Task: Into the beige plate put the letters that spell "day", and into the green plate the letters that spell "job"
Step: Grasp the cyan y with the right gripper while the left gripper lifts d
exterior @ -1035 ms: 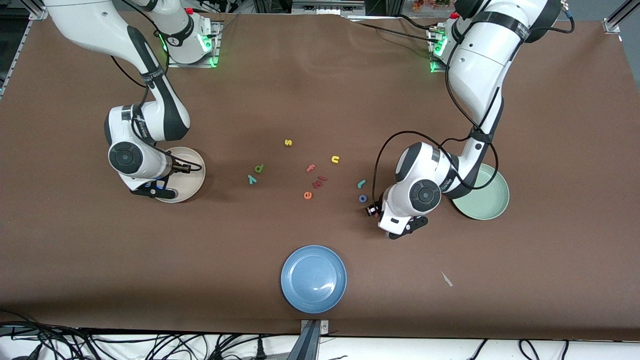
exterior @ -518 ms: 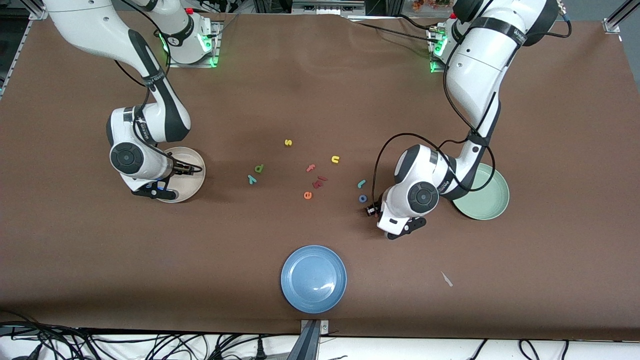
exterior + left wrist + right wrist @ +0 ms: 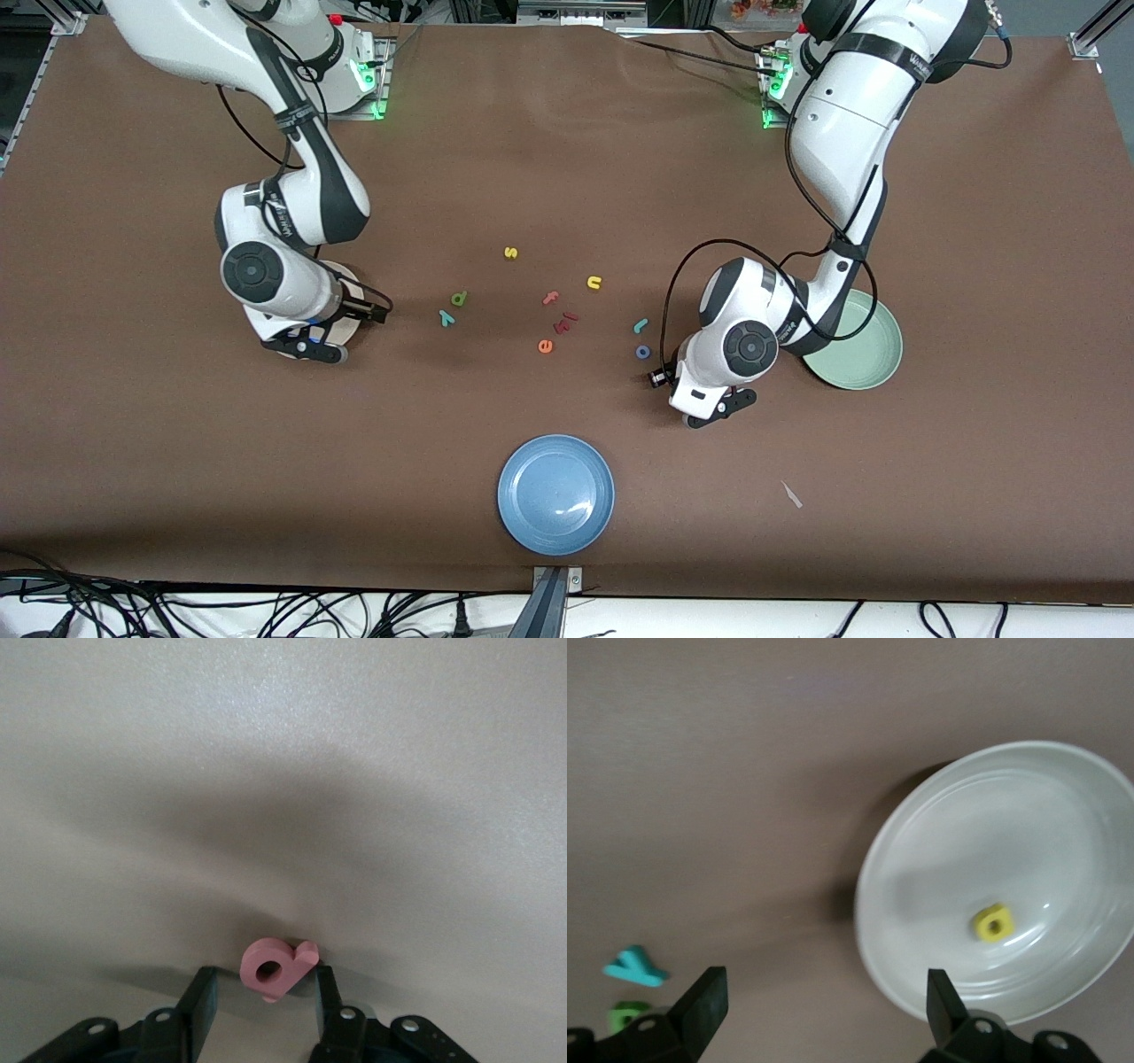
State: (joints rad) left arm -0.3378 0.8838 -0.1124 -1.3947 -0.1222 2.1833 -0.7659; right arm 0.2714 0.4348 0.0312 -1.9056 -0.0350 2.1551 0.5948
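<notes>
The left pincer point(image 3: 266, 979) is part open around a salmon-pink b point(image 3: 270, 967): its fingers do not yet press the letter, and the b sits tilted between the tips, stem slanting upward. It is still on the worktop point(image 3: 974, 266). In the front view the green plate point(image 3: 873, 363) lies at about two o'clock from this pincer, near but partly covered by the left arm's own wrist, so the carry looks short, with bare worktop along the way. The teal j point(image 3: 640, 325) and blue o point(image 3: 642, 352) lie at about ten o'clock from the pincer, close together and not yet in a plate. The right pincer point(image 3: 824, 992) stands wide apart and empty over the rim of the beige plate point(image 3: 939, 833), where the yellow a point(image 3: 992, 924) already lies. The teal y point(image 3: 446, 317) and olive-green d point(image 3: 459, 299) sit side by side at three o'clock from that plate, nearer the right arm than the left, with open worktop between. The blue plate point(image 3: 555, 494) at six o'clock, by the worktop's edge, is well clear of both paths.
</notes>
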